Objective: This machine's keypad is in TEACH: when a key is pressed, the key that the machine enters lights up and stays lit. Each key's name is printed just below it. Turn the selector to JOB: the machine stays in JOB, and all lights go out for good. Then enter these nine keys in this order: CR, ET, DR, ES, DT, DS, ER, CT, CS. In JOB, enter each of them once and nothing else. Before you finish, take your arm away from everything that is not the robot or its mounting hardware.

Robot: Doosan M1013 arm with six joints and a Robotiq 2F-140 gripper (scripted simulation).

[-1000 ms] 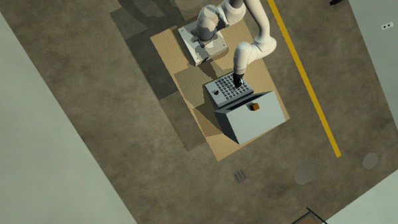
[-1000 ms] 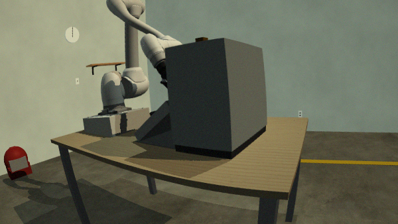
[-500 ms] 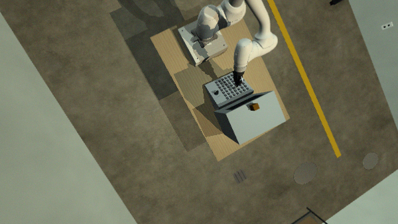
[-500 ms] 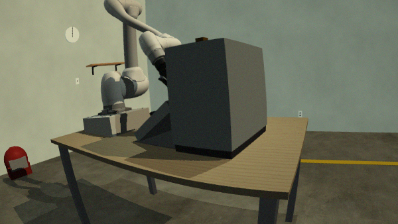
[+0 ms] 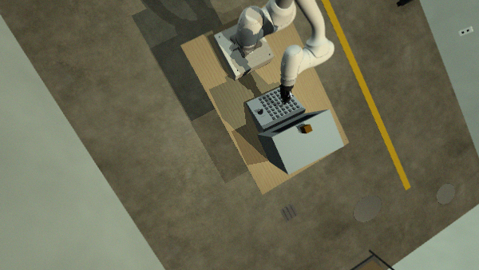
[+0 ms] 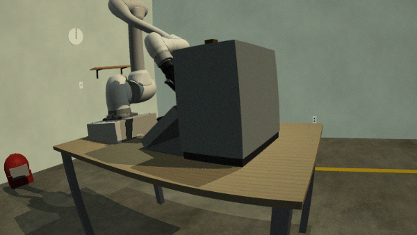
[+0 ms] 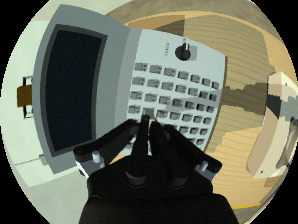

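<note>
The machine is a grey box (image 5: 303, 140) with a sloped keypad panel (image 5: 274, 107) of several rows of grey keys. No key is lit. The key names are too small to read. A black selector knob (image 5: 259, 111) sits at the panel's left end; it also shows in the wrist view (image 7: 185, 50). My gripper (image 5: 286, 100) is shut and empty, its fingertips raised above the keypad near its right side. In the wrist view the closed fingertips (image 7: 145, 121) are over a key in the second row from the dark screen (image 7: 73, 86). In the exterior view the machine (image 6: 226, 101) hides the keypad and the fingers.
A small brown block (image 5: 306, 129) sits on top of the machine. The arm's base plate (image 5: 243, 52) stands on the wooden table (image 5: 259, 104) behind the keypad. A yellow floor line (image 5: 365, 92) runs to the right. A red helmet (image 6: 17, 170) lies on the floor.
</note>
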